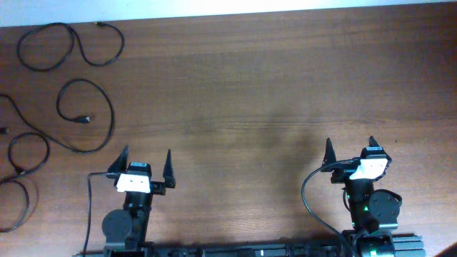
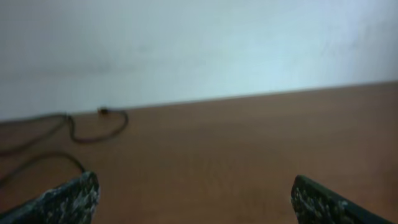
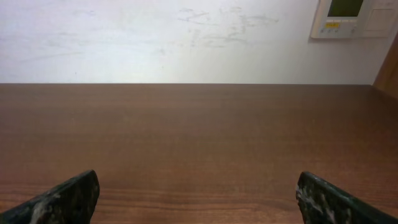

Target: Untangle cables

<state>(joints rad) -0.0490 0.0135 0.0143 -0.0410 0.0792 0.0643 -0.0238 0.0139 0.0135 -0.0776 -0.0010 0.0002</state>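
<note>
Loose black cables [image 1: 71, 86], table's far-left

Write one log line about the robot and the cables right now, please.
left gripper: open, empty | right gripper: open, empty | cables: loose loops on left side of table, none held

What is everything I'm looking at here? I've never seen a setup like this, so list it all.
cables: several, exact count unclear; black; loose loops on the left side of the table, apart from both hands
table: one; brown wood; fills the overhead view
wall: one; white; behind the table
wall panel: one; white with a greenish display; on the wall, top right of the right wrist view
arm wires: two; black, thicker; one beside each arm
left hand: one; dark fingers; near edge, open, holding nothing
right hand: one; dark fingers; near edge, open, holding nothing
</note>
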